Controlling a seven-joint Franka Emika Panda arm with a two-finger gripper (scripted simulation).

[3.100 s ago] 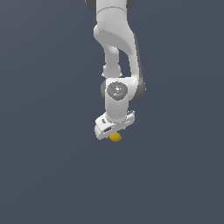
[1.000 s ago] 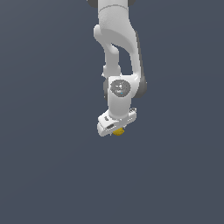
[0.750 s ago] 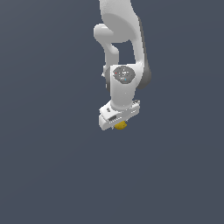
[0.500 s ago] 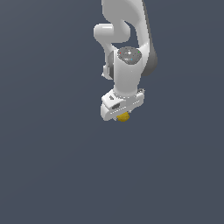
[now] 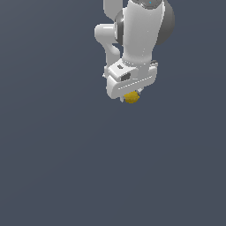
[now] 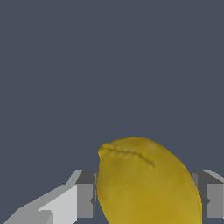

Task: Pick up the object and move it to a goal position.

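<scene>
Surroundings: plain dark blue-grey surface [image 5: 57, 167] fills both views; can't tell if it's a desk or floor. Nothing else on it, nothing blocking the arm.
Arm: white Panda arm [image 5: 139, 31] comes down from the top edge of the exterior view, toward that view's right of centre; grey joint housing behind it, wrist block pointing down.
Claw: white claw [image 5: 130, 93] at the arm's lower end, mostly hidden under the wrist block in the exterior view. Wrist view shows both fingers [image 6: 83, 199], grey pads facing inward, one each side of the yellow lump.
Claw state: closed onto the lemon-like object, pads pressed against its two sides; only as far apart as the object is wide.
Object: yellow lemon-like object [image 6: 146, 183], oval, slightly bumpy, with a crease line near its tip. Sits between the two fingers, its tip sticking out past the fingertips.
Object in exterior view: object [image 5: 131, 97] shows as a small yellow blob poking out just below the claw, much narrower than the white wrist block above it.
Object vs surface: no shadow or contact visible under it; can't tell how far off the surface it is.
</scene>
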